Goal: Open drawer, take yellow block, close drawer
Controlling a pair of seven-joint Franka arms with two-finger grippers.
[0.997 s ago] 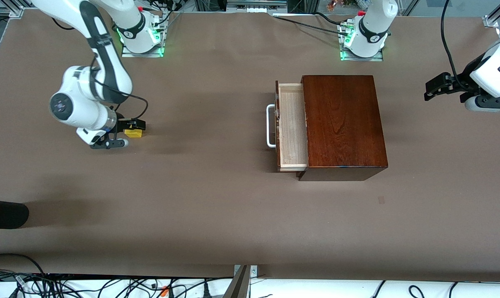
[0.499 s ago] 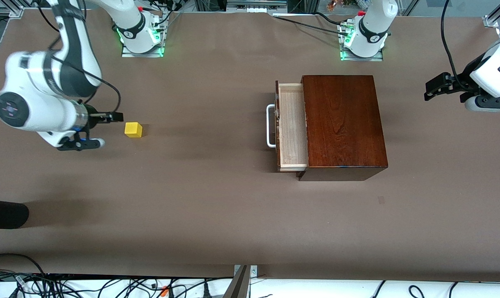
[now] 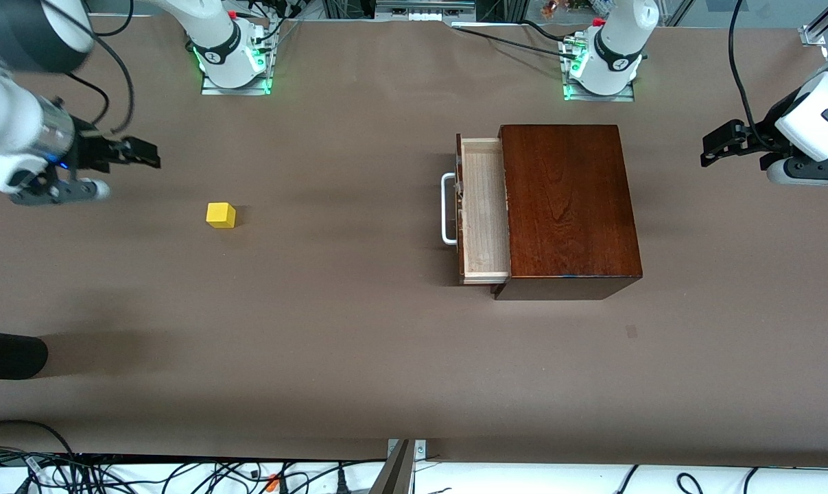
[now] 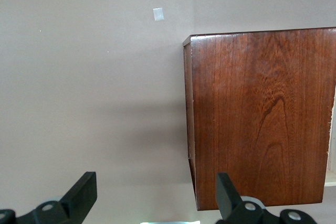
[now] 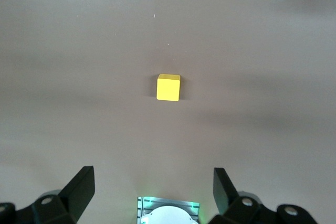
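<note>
The yellow block (image 3: 221, 215) lies alone on the brown table toward the right arm's end; it also shows in the right wrist view (image 5: 168, 87). My right gripper (image 3: 131, 174) is open and empty, raised above the table, off to the side of the block (image 5: 152, 187). The drawer (image 3: 483, 213) of the dark wooden box (image 3: 569, 206) stands partly pulled out, its pale inside bare, its white handle (image 3: 448, 209) facing the block. My left gripper (image 3: 738, 165) waits open and empty in the air past the box's back end (image 4: 155, 190); the box shows in its view (image 4: 262, 114).
A black object (image 3: 9, 353) lies at the table's edge at the right arm's end, nearer the front camera. A small pale patch (image 3: 632, 332) marks the table near the box. Cables run along the near edge (image 3: 180, 473).
My right gripper has risen and drawn back from the yellow block toward the right arm's end. The block stays on the table. The left arm has hardly moved.
</note>
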